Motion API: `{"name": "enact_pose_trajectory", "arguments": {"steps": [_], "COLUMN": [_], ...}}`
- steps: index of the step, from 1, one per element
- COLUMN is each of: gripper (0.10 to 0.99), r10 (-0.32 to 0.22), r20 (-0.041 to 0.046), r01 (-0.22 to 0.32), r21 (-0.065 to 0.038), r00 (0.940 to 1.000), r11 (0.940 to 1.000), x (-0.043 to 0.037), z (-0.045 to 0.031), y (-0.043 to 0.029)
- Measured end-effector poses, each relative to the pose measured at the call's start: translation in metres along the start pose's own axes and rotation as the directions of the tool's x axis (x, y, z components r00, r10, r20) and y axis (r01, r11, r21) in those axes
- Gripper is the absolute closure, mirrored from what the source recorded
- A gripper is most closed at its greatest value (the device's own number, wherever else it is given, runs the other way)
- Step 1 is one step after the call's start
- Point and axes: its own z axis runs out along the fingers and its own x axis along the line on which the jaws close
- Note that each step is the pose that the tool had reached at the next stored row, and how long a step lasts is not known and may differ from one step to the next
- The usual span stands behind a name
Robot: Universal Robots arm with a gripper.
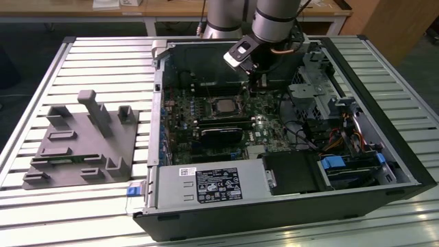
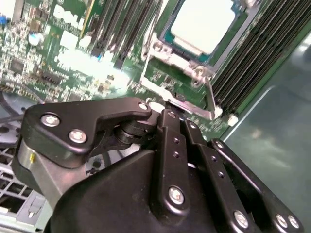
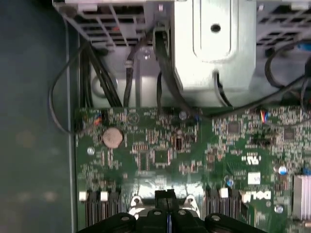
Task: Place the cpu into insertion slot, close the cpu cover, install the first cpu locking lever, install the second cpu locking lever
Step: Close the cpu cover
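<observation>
The cpu [image 2: 206, 24] lies flat in its socket on the motherboard [image 1: 205, 128], in the middle of the open computer case [image 1: 401, 154], so the first step looks done. The cpu cover [image 2: 177, 60] still stands open at the socket's side, with the chip's grey top uncovered. The gripper [image 2: 167, 112] hangs low inside the case, just beyond the socket's far edge and slightly to the exterior view's right, probably because the cover's edge is reached from there. Its jaws stand together. Whether they pinch or touch something thin, I cannot tell.
</observation>
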Motion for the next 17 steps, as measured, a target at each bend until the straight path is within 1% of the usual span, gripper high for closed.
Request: {"name": "enact_pose_trajectory", "arguments": {"steps": [5, 11, 12, 13, 15, 17], "gripper": [0.98, 0.98, 0.98, 0.98, 0.98, 0.98], "r10": [0.0, 0.0, 0.0, 0.0, -0.001, -0.001], "r20": [-0.0002, -0.0014, -0.0015, -0.0017, -0.0021, -0.0025], "r01": [0.0, 0.0, 0.0, 0.0, 0.0, 0.001], "r21": [-0.01, -0.027, -0.031, -0.038, -0.057, -0.072], "r00": [1.0, 1.0, 1.0, 1.0, 1.0, 1.0], "r11": [0.9999, 0.9996, 0.9995, 0.9993, 0.9984, 0.9974], "x": [-0.0003, -0.0009, -0.001, -0.0011, -0.0012, -0.0014], "z": [0.001, 0.0027, 0.0031, 0.0038, 0.0052, 0.0066], "y": [-0.02, -0.0459, -0.0499, -0.0537, -0.0593, -0.0643]}}
